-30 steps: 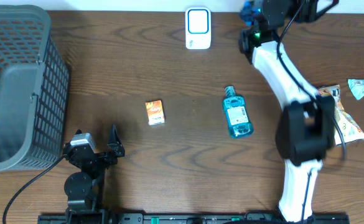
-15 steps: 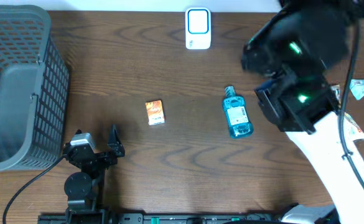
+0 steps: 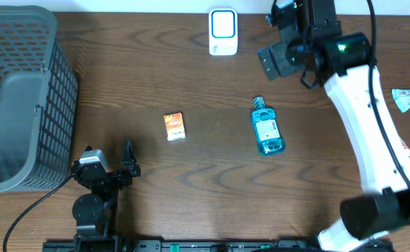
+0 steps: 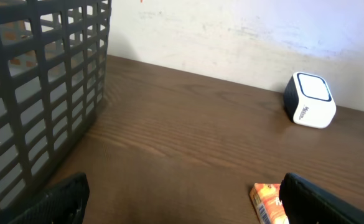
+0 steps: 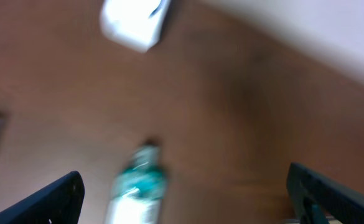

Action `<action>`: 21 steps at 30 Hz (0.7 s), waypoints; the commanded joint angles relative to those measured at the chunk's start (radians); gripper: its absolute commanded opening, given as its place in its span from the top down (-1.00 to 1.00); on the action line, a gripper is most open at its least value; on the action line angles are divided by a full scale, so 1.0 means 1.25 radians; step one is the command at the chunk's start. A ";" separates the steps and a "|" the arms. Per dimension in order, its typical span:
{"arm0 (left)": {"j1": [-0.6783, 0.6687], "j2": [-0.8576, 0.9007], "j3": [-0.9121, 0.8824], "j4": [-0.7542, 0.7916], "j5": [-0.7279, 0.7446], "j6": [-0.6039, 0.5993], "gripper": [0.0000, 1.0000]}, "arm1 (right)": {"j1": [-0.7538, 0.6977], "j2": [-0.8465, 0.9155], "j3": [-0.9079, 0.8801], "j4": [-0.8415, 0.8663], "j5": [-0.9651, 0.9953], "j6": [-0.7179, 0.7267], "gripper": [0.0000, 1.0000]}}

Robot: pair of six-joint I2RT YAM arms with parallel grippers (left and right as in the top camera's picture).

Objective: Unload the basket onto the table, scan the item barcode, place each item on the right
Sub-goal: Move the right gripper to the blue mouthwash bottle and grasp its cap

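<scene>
A white scanner [image 3: 223, 31] with a blue face stands at the back centre, also in the left wrist view [image 4: 310, 100]. A blue bottle [image 3: 266, 128] lies mid-table, and a small orange box [image 3: 174, 127] lies to its left. My right gripper [image 3: 280, 36] hangs open high above the table, right of the scanner and behind the bottle. Its blurred view looks down on the bottle [image 5: 138, 186] and the scanner [image 5: 135, 22], with nothing between its jaws [image 5: 191, 199]. My left gripper [image 3: 108, 157] rests open and empty near the front left, and the orange box [image 4: 270, 203] sits beside its right finger.
A dark grey mesh basket [image 3: 22, 98] fills the left side, seen also in the left wrist view [image 4: 38, 93]. Snack packets [image 3: 394, 136] and a silvery wrapper [image 3: 409, 98] lie at the right edge, partly under the right arm.
The right arm has swung down and to the left, its gripper now held high near the back by the scanner. The bottle, the box and the left arm have not moved.
</scene>
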 commanded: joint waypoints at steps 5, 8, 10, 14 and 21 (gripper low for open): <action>0.002 -0.001 -0.022 -0.017 -0.005 -0.007 -0.96 | 0.007 0.130 -0.015 -0.125 -0.213 0.134 -0.98; 0.002 -0.001 -0.022 -0.017 -0.005 -0.007 -0.96 | 0.019 0.152 -0.015 -0.141 -0.213 0.144 -0.98; 0.002 -0.001 -0.022 -0.017 -0.005 -0.007 -0.96 | 0.026 0.153 -0.015 -0.151 -0.212 0.155 -0.99; 0.002 -0.001 -0.022 -0.017 -0.005 -0.007 -0.95 | 0.028 0.142 -0.015 -0.184 -0.179 0.155 -0.99; 0.002 -0.001 -0.022 -0.017 -0.005 -0.007 -0.96 | 0.034 0.141 -0.015 -0.284 0.043 0.228 -0.98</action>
